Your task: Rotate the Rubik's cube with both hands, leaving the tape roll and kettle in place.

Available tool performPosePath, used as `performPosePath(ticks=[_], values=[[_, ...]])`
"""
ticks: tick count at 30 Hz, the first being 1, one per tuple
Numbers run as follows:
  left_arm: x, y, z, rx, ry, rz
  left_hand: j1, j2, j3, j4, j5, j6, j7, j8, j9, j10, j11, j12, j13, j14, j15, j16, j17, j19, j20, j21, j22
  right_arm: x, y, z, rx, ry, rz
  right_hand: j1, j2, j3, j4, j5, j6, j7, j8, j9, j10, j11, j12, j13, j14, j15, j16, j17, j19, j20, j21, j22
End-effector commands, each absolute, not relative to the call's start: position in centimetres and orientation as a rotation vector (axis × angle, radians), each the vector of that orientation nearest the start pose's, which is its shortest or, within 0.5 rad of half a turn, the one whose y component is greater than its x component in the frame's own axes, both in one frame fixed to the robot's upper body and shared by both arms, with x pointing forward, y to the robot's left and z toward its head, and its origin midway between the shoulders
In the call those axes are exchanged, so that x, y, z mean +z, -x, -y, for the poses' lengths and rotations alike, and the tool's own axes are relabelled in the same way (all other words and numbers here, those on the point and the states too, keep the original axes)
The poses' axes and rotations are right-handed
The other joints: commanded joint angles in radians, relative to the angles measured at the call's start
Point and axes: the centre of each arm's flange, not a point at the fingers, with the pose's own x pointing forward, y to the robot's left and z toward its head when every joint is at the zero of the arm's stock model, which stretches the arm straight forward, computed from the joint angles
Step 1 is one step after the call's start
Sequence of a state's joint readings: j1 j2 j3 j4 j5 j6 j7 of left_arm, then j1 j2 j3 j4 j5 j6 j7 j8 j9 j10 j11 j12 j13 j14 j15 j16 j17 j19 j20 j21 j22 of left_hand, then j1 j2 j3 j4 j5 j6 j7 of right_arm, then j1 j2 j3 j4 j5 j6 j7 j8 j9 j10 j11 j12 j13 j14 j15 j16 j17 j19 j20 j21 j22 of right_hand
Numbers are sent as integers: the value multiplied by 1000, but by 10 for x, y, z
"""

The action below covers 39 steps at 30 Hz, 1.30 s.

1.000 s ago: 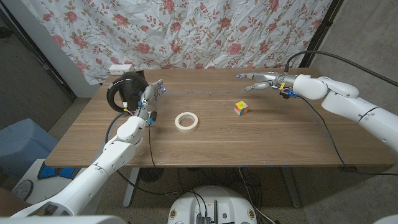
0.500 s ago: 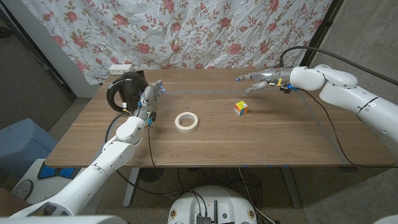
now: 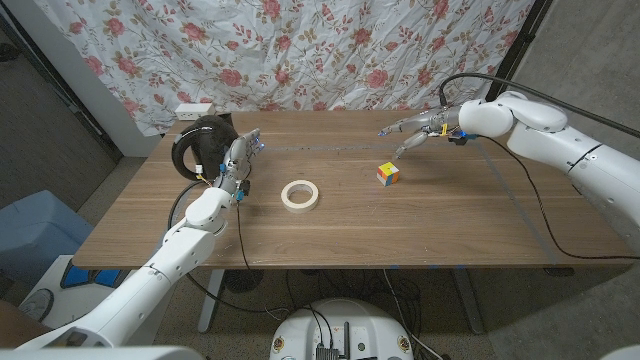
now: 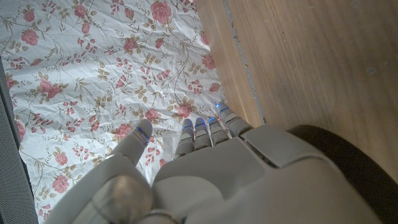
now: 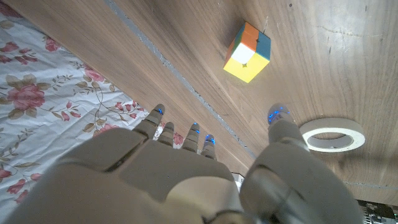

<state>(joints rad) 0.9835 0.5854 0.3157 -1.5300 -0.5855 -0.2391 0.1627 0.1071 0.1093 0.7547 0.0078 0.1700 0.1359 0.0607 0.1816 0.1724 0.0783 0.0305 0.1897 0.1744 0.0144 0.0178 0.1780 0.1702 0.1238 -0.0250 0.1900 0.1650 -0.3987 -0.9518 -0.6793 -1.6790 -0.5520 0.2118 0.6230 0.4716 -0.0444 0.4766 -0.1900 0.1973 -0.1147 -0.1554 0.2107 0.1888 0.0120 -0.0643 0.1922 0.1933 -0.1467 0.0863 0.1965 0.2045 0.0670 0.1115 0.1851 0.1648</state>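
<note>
Rubik's cube sits on the wooden table, right of centre, free-standing, nothing touching it. Orange, blue and yellow faces show in the right wrist view.

Right hand hovers off the cube at about 1 o'clock from it, near but clearly apart. Fingers are extended and spread, thumb apart — holds nothing. Palm seems turned toward the cube.

Tape roll lies flat at roughly 9 o'clock from the cube, well apart from it. Left hand stands further out on the same side, beyond the tape, fingers straight and together, gripping nothing. Black kettle is just behind that hand, at about 10 o'clock from it, close enough that contact cannot be ruled out.

Judgement — step in hand is the approach; the cube is not yet grasped by either hand.

Notes for doing it well:
- Bring the right hand down over the cube from its far side, thumb and fingers on opposite faces, so closing does not skid it across the table.
- Route the left hand to the cube on the near or far side of the tape roll, lifted, not sweeping through it.
- Draw the left hand away from the kettle before swinging the arm; a nudge there is the likeliest fault.
</note>
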Motion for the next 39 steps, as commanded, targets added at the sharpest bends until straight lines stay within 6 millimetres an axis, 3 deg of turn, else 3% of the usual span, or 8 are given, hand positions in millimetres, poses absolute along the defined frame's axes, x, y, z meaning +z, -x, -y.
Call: performPosePath(ticks=[1,13,26,39], values=[[-33,-609,-303,-79,4,611,11,84,2,2,6,8,-3,2,3,5,-3,5,3,8,1,5,3,8,1,3,6,113,-592,237,453,2055,409,27,-11,10,0,-5,-21,15,-9,1,-14,-1,-3,4,-8,10,3,2,-6,12,-4,2],[-39,-604,-303,-69,3,599,11,85,3,5,7,9,-2,2,3,6,-2,5,3,9,3,6,3,8,1,3,6,104,-597,232,439,2152,385,63,-29,18,1,-4,-1,19,4,2,10,-5,8,5,5,7,11,2,-2,15,-1,2],[-44,-600,-307,-54,9,597,11,85,3,7,7,9,-2,2,4,7,-1,5,3,10,3,6,3,10,2,4,6,93,-605,225,458,2213,342,95,-47,25,2,-4,-42,19,-10,2,5,-7,5,6,2,11,12,2,-3,18,-1,2],[-43,-600,-309,-53,14,598,11,85,3,9,7,9,-3,1,4,6,-2,4,3,10,2,6,3,11,2,4,6,83,-616,218,459,2270,322,114,-59,27,4,-6,-39,17,-5,3,7,-8,7,6,2,20,12,2,-2,19,-1,2]])
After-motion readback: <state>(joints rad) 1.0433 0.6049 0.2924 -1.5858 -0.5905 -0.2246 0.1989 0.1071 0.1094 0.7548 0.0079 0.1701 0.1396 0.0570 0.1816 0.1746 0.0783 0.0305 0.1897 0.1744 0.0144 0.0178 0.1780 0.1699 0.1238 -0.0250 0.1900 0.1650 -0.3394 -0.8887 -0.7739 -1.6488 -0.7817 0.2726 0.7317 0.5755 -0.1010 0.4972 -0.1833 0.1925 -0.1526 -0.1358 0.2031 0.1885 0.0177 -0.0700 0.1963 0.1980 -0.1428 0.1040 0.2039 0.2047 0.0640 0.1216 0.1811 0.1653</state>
